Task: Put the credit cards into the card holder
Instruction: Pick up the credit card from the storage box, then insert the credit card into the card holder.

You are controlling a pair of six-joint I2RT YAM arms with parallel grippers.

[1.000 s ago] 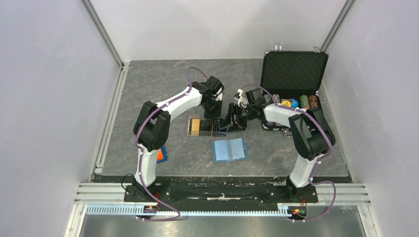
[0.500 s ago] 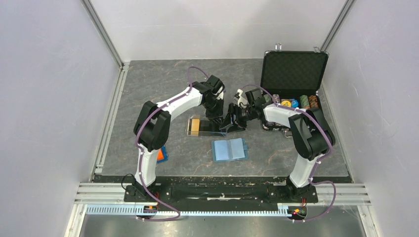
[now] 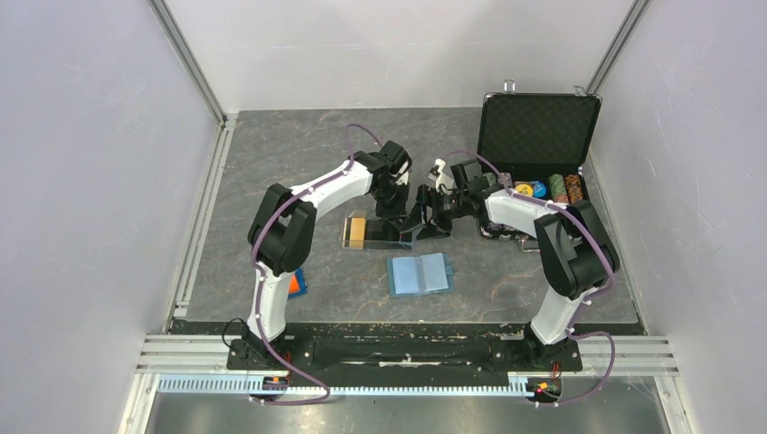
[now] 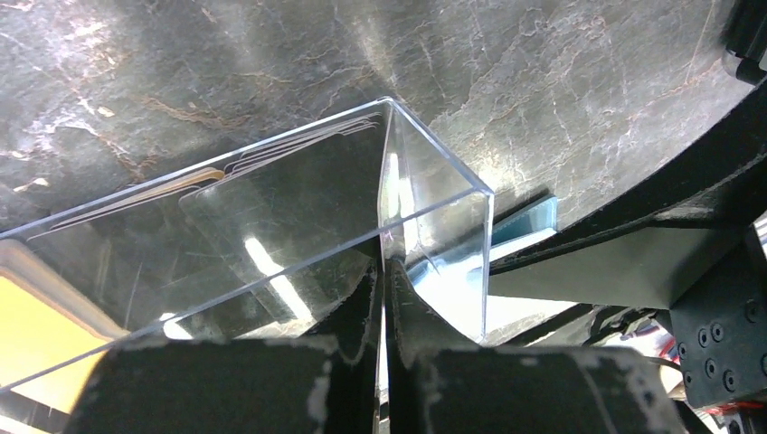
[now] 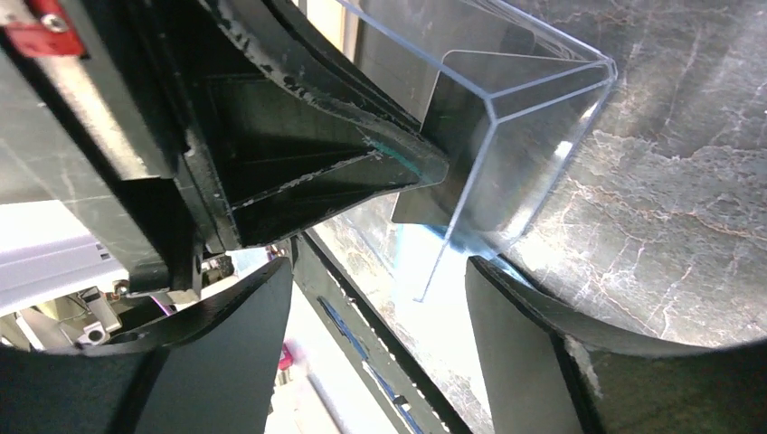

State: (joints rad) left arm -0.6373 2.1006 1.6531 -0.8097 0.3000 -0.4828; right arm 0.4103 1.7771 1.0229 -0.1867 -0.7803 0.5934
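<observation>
Nothing is done yet, as far as I can judge. The card holder (image 3: 421, 274) lies open and flat near the middle of the surface (image 3: 271, 163), light blue inside facing up, and I see no card in its pockets. The credit cards (image 3: 358, 231), one orange and some dark, sit in the clear tray (image 4: 440, 235) just beyond the holder. Every card has yet to be lifted out and slotted in.

Pale walls (image 3: 90, 181) close the room on three sides. The surface is grey and marbled. An open black chip case (image 3: 539, 127) stands at the far right corner, and an orange-and-blue block (image 3: 297, 282) lies by the left arm.

Both arms meet at the tray's right end. The right pincer (image 5: 375, 280) is spread wide with nothing in it, the tray's corner just ahead. The left pincer (image 4: 382, 271) is squeezed fully together, and a dark card appears to be pinched between its fingers, inside the tray's end wall.
</observation>
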